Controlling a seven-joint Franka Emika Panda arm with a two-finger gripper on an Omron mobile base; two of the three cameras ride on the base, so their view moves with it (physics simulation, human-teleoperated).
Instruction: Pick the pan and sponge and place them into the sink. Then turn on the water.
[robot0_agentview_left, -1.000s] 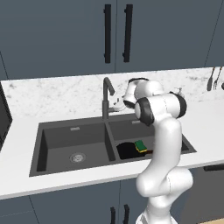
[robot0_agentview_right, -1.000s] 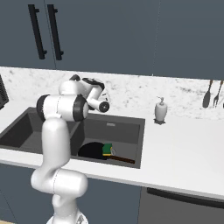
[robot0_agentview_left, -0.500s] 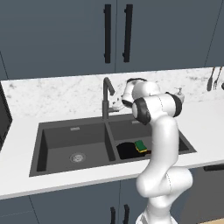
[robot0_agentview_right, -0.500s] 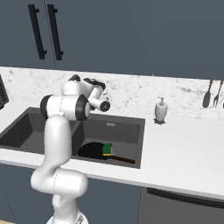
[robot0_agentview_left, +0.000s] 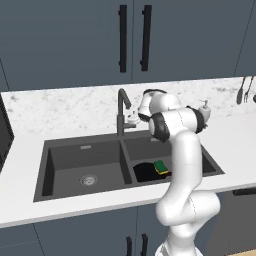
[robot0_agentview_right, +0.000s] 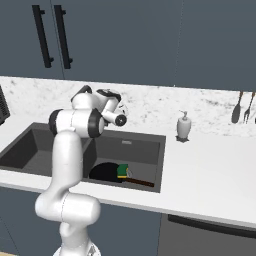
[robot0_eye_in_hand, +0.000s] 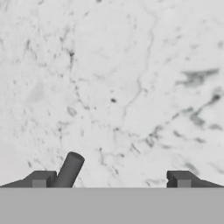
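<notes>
Two dark finger tips (robot0_eye_in_hand: 40, 178) stand wide apart at the bottom of the hand view, so the gripper (robot0_eye_in_hand: 111, 179) is released and grasps nothing. Just inside one tip, a short dark grey rod (robot0_eye_in_hand: 70, 169) rises at a slant; it looks like the side lever of the faucet, lying between the spread fingers near one of them, and whether it touches that finger cannot be told. Beyond the tips is white marble wall (robot0_eye_in_hand: 122, 78) with grey veins, which the hand faces squarely.

From the left base view the gripper (robot0_agentview_left: 133, 118) sits at the faucet (robot0_agentview_left: 121, 111), just beside its upright post and above the back edge of the sink (robot0_agentview_left: 60, 185). No stream can be made out below the spout. Below and toward the robot from the hand, in the basin under the arm, lies the pan (robot0_agentview_left: 146, 172), a black round shape on the basin floor. The sponge (robot0_agentview_left: 161, 166) rests on the pan's right side, green face up with a yellow edge showing. In the right base view the pan's brown handle (robot0_agentview_right: 140, 182) points away from the hand toward the front corner of the basin. The other basin lies to the hand's left, with a round metal drain (robot0_agentview_left: 88, 179) in its floor.

Farther along the counter (robot0_agentview_right: 210, 165), well apart from the hand on its right, stands a white soap dispenser (robot0_agentview_right: 184, 125). Dark cabinets (robot0_agentview_left: 150, 35) hang above everything.
</notes>
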